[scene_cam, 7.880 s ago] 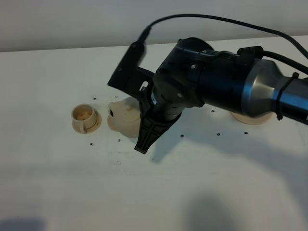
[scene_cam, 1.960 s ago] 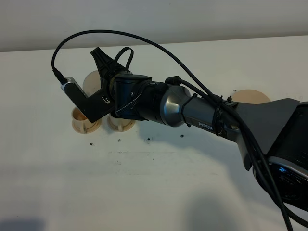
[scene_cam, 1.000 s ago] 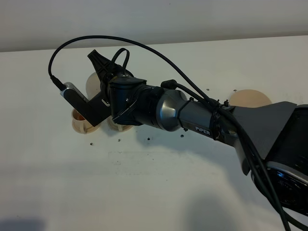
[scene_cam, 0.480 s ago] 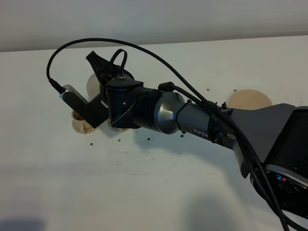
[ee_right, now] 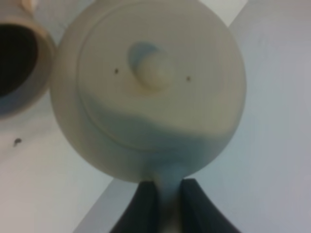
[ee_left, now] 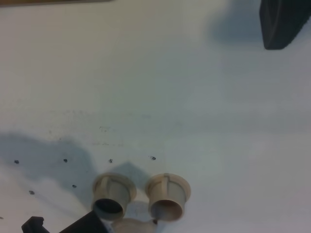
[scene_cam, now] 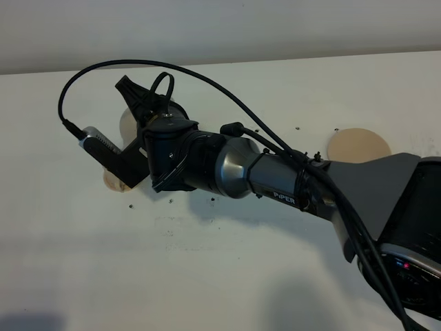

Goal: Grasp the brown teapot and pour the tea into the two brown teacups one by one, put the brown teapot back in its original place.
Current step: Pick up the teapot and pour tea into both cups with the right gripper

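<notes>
My right gripper (scene_cam: 133, 96) reaches across to the left side and is shut on the loop handle of the brown teapot (scene_cam: 126, 124), which hangs above the two brown teacups. In the right wrist view the handle sits between the fingers (ee_right: 141, 208), with the teapot (ee_right: 150, 87) seen lid-on and one dark-filled cup (ee_right: 19, 58) beside it. Both cups (ee_left: 113, 193) (ee_left: 167, 194) stand side by side in the left wrist view. From above, only a sliver of one cup (scene_cam: 110, 181) shows under the arm. The round coaster (scene_cam: 357, 145) lies bare at the right. My left gripper is out of view.
The white table (scene_cam: 207, 276) carries small dark specks around the cups. My right arm (scene_cam: 275, 183) spans it from the lower right to the cups. A dark blurred object (ee_left: 284, 24) shows at one corner of the left wrist view.
My right gripper has carried the teapot a little further left over the cups, and the wrist camera now covers more of the left cup.
</notes>
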Robot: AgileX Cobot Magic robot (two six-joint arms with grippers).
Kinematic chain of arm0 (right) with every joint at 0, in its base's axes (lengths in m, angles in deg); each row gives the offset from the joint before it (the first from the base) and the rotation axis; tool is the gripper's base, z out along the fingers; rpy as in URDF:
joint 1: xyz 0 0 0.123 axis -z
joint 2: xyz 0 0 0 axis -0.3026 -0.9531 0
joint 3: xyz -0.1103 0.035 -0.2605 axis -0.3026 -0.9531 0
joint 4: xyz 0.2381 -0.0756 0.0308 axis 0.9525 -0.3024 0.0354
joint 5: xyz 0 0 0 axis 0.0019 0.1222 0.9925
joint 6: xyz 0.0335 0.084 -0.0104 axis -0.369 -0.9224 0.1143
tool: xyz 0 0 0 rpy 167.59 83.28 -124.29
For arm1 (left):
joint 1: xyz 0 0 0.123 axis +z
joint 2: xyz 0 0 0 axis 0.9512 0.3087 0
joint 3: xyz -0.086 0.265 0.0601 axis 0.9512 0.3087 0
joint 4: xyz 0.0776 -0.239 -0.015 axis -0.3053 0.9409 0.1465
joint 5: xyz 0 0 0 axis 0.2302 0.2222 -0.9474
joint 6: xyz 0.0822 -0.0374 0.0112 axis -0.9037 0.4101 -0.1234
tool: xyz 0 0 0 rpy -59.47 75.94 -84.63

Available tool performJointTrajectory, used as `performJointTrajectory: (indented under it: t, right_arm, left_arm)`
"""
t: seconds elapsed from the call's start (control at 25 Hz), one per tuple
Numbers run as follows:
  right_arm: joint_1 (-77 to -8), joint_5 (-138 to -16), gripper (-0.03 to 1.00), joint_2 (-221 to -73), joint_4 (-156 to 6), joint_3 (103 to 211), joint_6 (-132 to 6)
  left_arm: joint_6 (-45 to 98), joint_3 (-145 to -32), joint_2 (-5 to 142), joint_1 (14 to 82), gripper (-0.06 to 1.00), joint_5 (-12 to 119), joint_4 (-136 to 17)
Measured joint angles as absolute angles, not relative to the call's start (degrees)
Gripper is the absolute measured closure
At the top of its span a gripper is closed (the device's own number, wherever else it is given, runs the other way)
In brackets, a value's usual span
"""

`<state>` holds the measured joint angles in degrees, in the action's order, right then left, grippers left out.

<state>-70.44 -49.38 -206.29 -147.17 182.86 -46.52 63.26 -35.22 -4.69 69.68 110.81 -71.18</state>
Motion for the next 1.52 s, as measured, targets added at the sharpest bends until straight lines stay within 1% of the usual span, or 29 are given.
performJointTrajectory:
  t: [0.72,1.52]
  right_arm:
    - [-71.8,-47.4,0.87,-206.2,-152.7,182.9,-49.9]
    - [-72.3,-46.1,0.87,-206.2,-154.5,182.9,-50.1]
  left_arm:
    - [63.3,-35.2,-4.7,69.7,0.61,110.8,-71.2]
    - [63.3,-35.2,-4.7,69.7,0.61,110.8,-71.2]
